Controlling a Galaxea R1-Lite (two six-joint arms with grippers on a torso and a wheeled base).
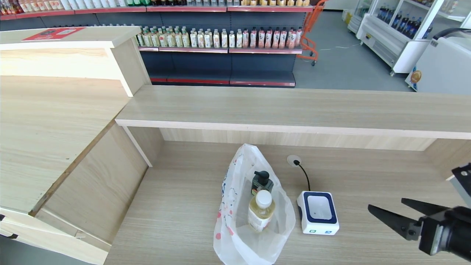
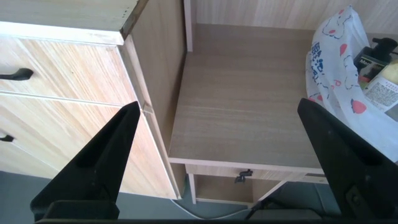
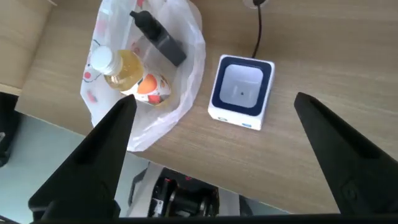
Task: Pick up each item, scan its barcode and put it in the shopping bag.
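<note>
A translucent shopping bag [image 1: 235, 221] with red and blue prints lies open on the desk. Inside it are a yellow-liquid bottle with a white cap [image 1: 261, 211] and a dark pump bottle [image 1: 262, 182]. The white and blue barcode scanner [image 1: 318, 212] stands just right of the bag, its black cable running to a desk grommet [image 1: 294, 160]. My right gripper [image 1: 392, 210] hovers open and empty to the right of the scanner; from its wrist I see the bag [image 3: 180, 99] and scanner [image 3: 242, 92] below. My left gripper [image 2: 221, 162] is open and empty, off the desk's left front, with the bag [image 2: 336, 68] beyond.
A raised counter ledge [image 1: 294, 110] runs behind the desk and a side counter [image 1: 55, 129] stands to the left. Drawers with black handles [image 2: 15, 74] lie under the left counter. Shelves of bottles [image 1: 220, 38] and fridges [image 1: 390, 33] stand far back.
</note>
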